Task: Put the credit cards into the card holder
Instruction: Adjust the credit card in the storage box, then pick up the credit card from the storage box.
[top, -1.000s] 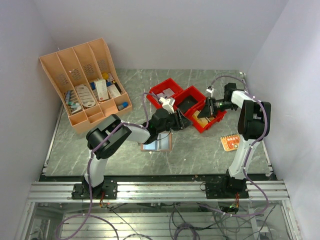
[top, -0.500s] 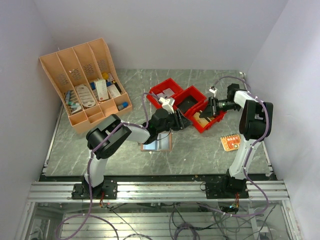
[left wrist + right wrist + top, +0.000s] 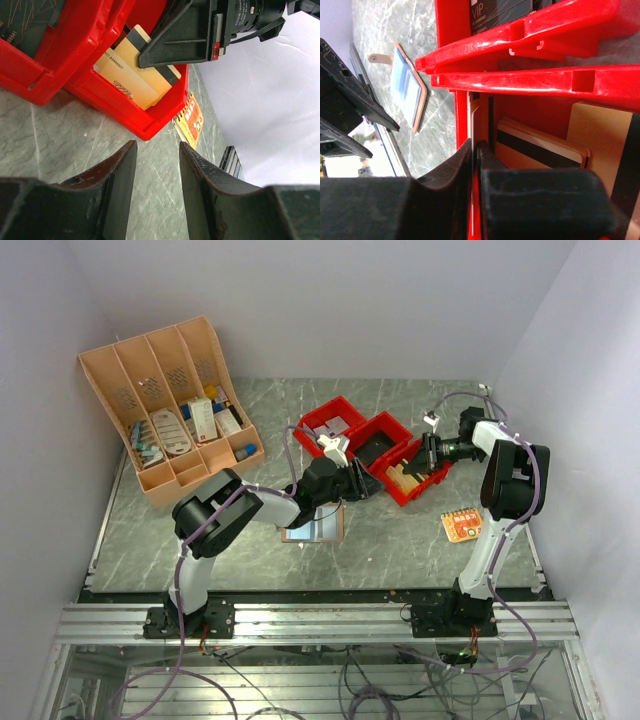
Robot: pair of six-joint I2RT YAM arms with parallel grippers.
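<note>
The card holder (image 3: 313,525) lies open on the table, tan-rimmed with a pale blue inside; it also shows in the right wrist view (image 3: 407,87). Tan credit cards (image 3: 400,476) sit in the right red bin (image 3: 428,480). My right gripper (image 3: 414,464) is inside that bin, shut (image 3: 475,145) on a thin card seen edge-on (image 3: 474,120), beside the other cards (image 3: 540,147). My left gripper (image 3: 362,486) is open and empty (image 3: 157,145), low over the table just left of the bin (image 3: 125,112). An orange spiral notebook lies on the table at the right.
A second red bin (image 3: 318,420) holding dark and grey cards stands behind the left gripper. A large orange-tan slotted rack (image 3: 170,410) with small items stands at the back left. The orange notebook also shows in the left wrist view (image 3: 191,117).
My right gripper and wrist have shifted slightly to the right within the red bin. The left arm and the card holder have not moved.
</note>
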